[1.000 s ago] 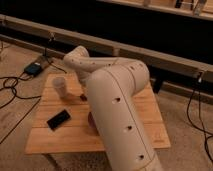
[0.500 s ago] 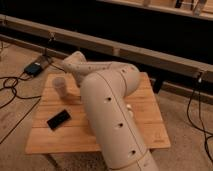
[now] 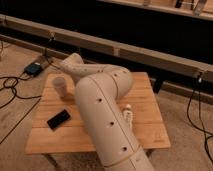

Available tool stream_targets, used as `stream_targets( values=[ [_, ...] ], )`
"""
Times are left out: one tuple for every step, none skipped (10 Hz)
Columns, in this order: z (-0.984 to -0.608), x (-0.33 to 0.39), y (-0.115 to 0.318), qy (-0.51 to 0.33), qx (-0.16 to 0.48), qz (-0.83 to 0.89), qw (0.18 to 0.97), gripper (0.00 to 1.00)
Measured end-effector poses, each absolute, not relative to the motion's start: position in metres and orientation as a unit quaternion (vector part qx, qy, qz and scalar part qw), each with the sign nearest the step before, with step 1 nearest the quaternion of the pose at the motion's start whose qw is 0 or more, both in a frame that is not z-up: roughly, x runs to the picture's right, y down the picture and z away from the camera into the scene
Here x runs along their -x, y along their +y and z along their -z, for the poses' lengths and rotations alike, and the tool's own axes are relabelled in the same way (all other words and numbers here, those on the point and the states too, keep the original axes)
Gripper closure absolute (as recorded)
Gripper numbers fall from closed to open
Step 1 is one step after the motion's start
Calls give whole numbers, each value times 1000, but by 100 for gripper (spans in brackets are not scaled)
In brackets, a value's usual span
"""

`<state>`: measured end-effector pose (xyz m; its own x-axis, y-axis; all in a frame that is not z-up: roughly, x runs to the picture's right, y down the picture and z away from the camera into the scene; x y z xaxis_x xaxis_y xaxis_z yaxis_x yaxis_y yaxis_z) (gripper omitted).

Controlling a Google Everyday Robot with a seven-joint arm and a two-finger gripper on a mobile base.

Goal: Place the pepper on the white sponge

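While the arm (image 3: 102, 107) sprawls across the desk (image 3: 147, 127), its tool (image 3: 69, 62) is hidden behind it, low over the table to the right of a cup (image 3: 60, 85); I cannot tell its state. The arm hides the pepper. A black slab (image 3: 58, 119) lies near the front left corner.

High close view over the arm (image 3: 102, 115), down onto the table (image 3: 145, 100), end effector (image 3: 65, 63) far-left.
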<state>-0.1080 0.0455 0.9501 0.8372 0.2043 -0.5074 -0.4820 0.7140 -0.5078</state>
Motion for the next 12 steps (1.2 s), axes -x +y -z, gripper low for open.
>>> stream_targets(
  values=[
    [-955, 111, 45, 210, 329, -189, 901, 35],
    [-960, 112, 45, 208, 330, -187, 901, 35],
    [-963, 112, 45, 207, 333, -186, 901, 35],
    [-967, 112, 45, 207, 335, -186, 900, 35],
    [-970, 111, 46, 208, 337, -185, 899, 35],
    [-973, 110, 46, 210, 339, -185, 898, 37],
    [-975, 108, 46, 212, 341, -185, 897, 43],
    [-977, 107, 47, 214, 344, -185, 895, 57],
    [-977, 106, 47, 216, 345, -185, 895, 63],
    [-978, 105, 48, 219, 347, -184, 893, 75],
    [-976, 103, 48, 222, 349, -185, 891, 85],
    [-974, 102, 47, 226, 351, -187, 889, 95]
  ],
)
